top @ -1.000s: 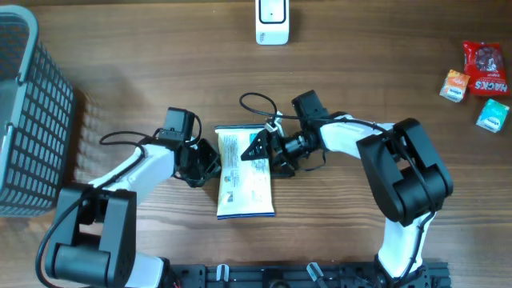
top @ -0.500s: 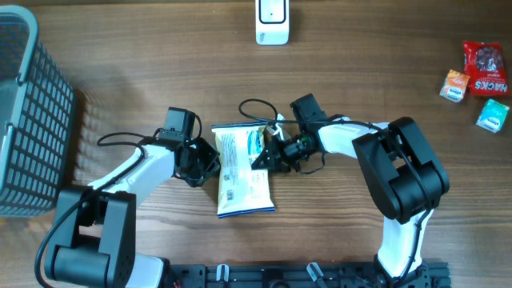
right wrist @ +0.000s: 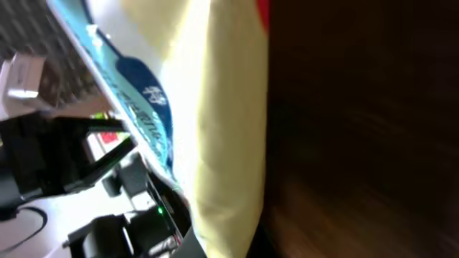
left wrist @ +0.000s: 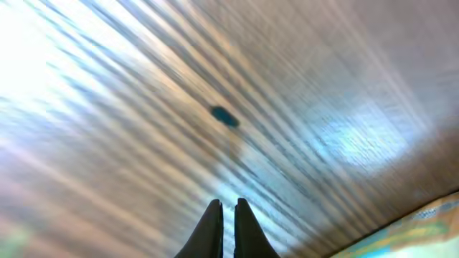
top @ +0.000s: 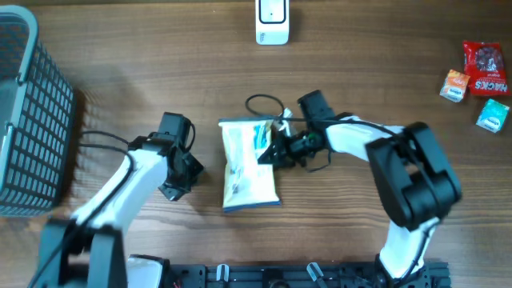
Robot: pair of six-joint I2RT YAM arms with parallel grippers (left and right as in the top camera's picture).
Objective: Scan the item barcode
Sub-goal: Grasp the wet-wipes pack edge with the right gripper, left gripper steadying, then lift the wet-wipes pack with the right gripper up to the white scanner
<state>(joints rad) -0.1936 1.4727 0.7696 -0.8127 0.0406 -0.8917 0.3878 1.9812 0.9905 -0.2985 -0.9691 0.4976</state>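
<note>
The item is a flat white packet point(top: 250, 164) with blue print, lying on the wooden table in the overhead view. Its barcode cannot be made out. My right gripper point(top: 268, 150) is shut on the packet's right edge. In the right wrist view the pale packet point(right wrist: 215, 107) fills the middle, and the right gripper point(right wrist: 222, 247) clamps it at the bottom. My left gripper point(top: 186, 172) sits left of the packet, apart from it. In the left wrist view the left gripper point(left wrist: 226, 215) is shut on nothing over blurred wood, with a packet corner point(left wrist: 423, 222) at the lower right.
A white scanner unit point(top: 272, 22) stands at the table's far edge. At the left edge is a grey mesh basket point(top: 24, 120). A red snack bag point(top: 485, 68) and two small boxes point(top: 454, 86) point(top: 492, 116) lie at the far right.
The right gripper has closed on the packet's right edge. The left arm has drawn back leftward off the packet. The packet has shifted slightly right.
</note>
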